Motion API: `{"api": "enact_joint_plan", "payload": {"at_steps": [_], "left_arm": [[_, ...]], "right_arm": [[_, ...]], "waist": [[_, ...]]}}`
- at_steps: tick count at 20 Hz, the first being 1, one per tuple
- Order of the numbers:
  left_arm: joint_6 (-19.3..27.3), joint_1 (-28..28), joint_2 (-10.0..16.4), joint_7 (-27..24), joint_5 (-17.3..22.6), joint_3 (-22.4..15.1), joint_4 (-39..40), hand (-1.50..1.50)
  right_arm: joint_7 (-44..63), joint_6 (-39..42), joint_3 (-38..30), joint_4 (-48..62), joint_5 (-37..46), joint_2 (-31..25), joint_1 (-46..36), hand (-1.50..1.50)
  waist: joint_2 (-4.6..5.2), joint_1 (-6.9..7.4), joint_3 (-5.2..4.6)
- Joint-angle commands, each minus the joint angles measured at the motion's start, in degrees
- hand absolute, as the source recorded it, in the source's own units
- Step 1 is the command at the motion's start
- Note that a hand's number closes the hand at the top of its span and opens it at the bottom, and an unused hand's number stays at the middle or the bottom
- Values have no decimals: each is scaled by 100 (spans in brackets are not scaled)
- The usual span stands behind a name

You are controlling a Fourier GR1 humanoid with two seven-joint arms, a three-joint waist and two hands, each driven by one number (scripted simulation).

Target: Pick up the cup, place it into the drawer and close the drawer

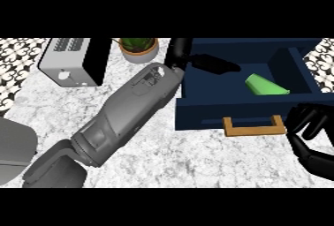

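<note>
The green cup [266, 85] lies on its side inside the open navy drawer [215, 112], toward its right half. A wooden handle [254, 127] sticks out of the drawer's front. My left forearm crosses the counter from the lower left, and my left hand [212, 64] hovers over the drawer's back left corner with fingers straight, pointing right, apart from the cup and holding nothing. My right hand [308, 126] sits at the drawer's front right corner, just right of the handle, fingers relaxed and bent, with nothing in them.
A white and black toaster [72, 62] stands at the back left. A potted plant [138, 47] is behind my left forearm. A grey rounded object [13, 150] shows at the left edge. Marble counter [195, 159] lies in front of the drawer.
</note>
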Motion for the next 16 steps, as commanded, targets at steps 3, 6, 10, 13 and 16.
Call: {"api": "enact_joint_plan", "payload": {"at_steps": [3,6,10,13,16], "left_arm": [[-120,236,307,248,38,340,-580,-150],[-162,388,707,593,31,413,-977,-150],[-205,789,1224,822,14,557,-1663,-150],[-355,1337,1620,1066,50,574,-2383,-150],[-200,1802,1882,1051,-21,671,-2952,-150]], "right_arm": [[-21,407,-4,-136,427,-446,296,150],[-79,170,313,-270,1261,-324,371,150],[64,-155,521,-111,1938,-209,215,150],[257,-502,1050,-289,2586,150,409,150],[-349,-634,1056,520,3139,23,105,150]], "waist": [[-46,214,0],[-58,293,-1],[-61,353,-2],[-76,383,-4],[-62,413,2]]}}
